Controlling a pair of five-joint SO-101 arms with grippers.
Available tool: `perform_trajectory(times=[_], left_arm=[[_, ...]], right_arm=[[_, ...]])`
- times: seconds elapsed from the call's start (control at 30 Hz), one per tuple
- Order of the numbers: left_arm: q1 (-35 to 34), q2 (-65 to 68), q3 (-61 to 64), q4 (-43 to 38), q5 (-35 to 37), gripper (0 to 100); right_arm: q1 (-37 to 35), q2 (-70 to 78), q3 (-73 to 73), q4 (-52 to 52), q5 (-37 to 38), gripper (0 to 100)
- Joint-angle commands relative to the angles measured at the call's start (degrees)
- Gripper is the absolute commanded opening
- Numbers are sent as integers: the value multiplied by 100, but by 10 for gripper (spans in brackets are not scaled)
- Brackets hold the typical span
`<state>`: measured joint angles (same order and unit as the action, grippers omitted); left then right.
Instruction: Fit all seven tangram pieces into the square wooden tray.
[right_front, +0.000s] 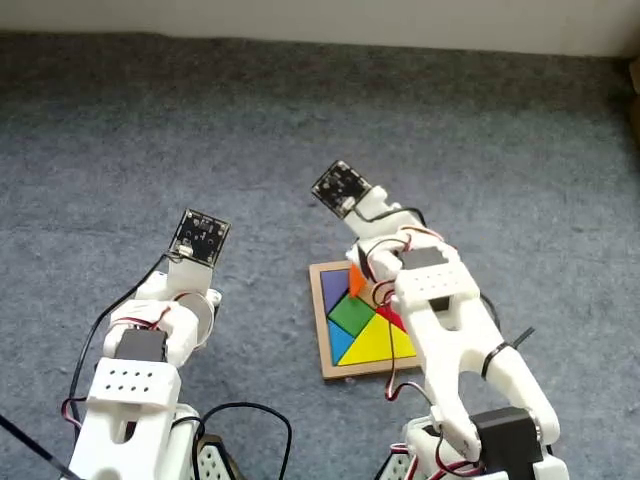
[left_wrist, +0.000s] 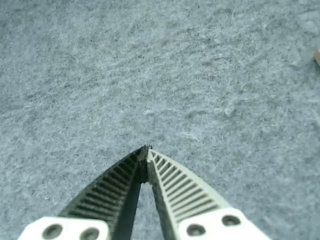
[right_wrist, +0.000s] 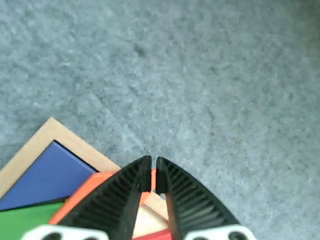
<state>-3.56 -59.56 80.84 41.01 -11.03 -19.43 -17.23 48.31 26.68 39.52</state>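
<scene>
Right fingers (right_wrist: 127, 192) around orange tangram piece (right_wrist: 82, 194)

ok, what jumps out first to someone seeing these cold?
The square wooden tray sits mid-table on the grey carpet, nearly filled with bright coloured pieces. The right gripper is shut on an orange wooden piece that overlaps the tray's far rim instead of sitting inside. The left gripper hangs shut over bare carpet, apart from the tray.
</scene>
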Motion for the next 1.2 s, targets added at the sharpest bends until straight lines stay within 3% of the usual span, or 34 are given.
perform_trajectory(times=[0.0,0.33,0.53,0.87,1.17], left_arm=[[-22,-84,-13,-97,-44,5],[-22,-84,-13,-97,-44,5],[-22,-84,-13,-97,-44,5],[-22,-84,-13,-97,-44,5],[-22,-84,-13,-97,-44,5]], right_arm=[[-92,-251,84,-110,-70,29],[-75,-242,954,-1473,-70,29],[-31,-127,1112,-1464,-53,29],[716,110,1218,-1411,-26,29],[804,92,1156,-259,-62,29]])
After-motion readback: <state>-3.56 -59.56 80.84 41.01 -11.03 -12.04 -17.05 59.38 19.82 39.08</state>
